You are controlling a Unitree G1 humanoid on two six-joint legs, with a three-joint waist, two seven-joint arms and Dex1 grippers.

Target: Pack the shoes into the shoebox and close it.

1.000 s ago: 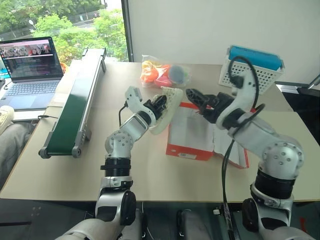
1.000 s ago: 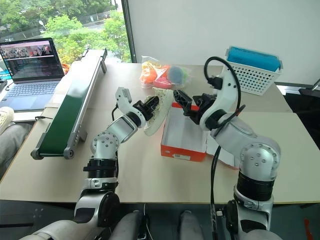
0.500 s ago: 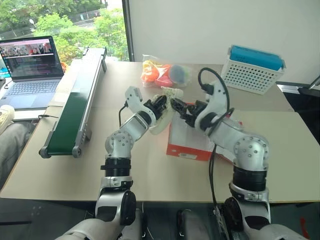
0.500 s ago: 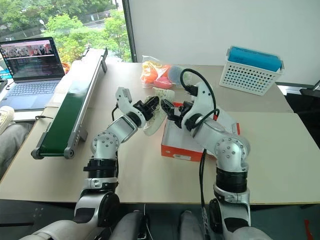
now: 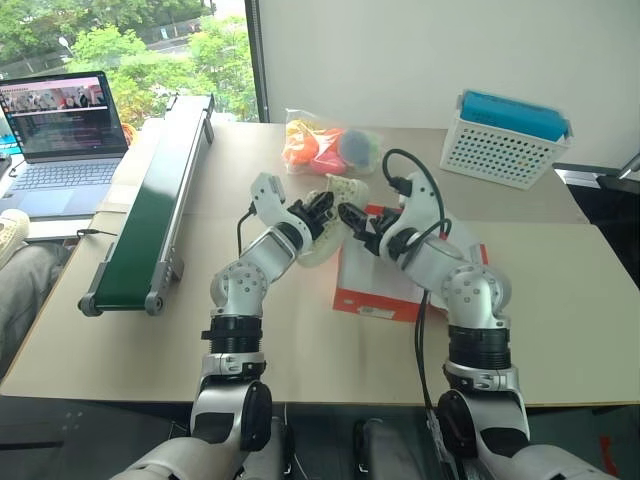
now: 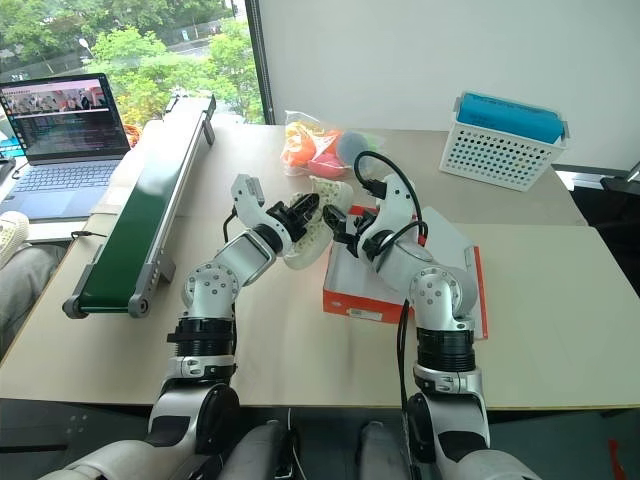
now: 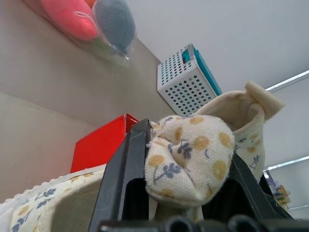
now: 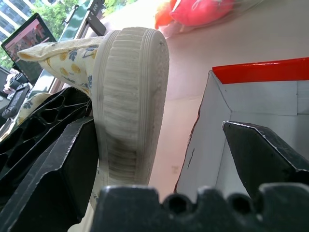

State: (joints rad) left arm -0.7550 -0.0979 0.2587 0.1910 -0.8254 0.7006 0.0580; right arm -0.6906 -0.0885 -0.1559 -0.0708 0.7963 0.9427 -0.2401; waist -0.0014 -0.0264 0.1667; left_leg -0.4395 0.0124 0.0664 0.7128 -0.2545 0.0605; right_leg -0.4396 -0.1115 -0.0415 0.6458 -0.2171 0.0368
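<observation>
— So, what has changed for us in the last second?

— Our right claw (image 5: pixel 352 218) has swung in from over the shoebox (image 5: pixel 395 270) towards our left, and it now sits with its fingers spread on either side of the shoe's (image 5: pixel 325 222) pale heel sole, not yet closed on it.

— And our left claw (image 5: pixel 322 207)?

— Unmoved: clamped tight on the floral canvas at the shoe's collar, holding it up off the surface (image 5: pixel 300 330), just beside the open orange-red box's left wall.

— Meaning?

— We judge we're setting up a two-handed hold, so the sneaker can be turned and lowered into the box's white interior. Nothing is packed yet, and the lid lies open.
</observation>
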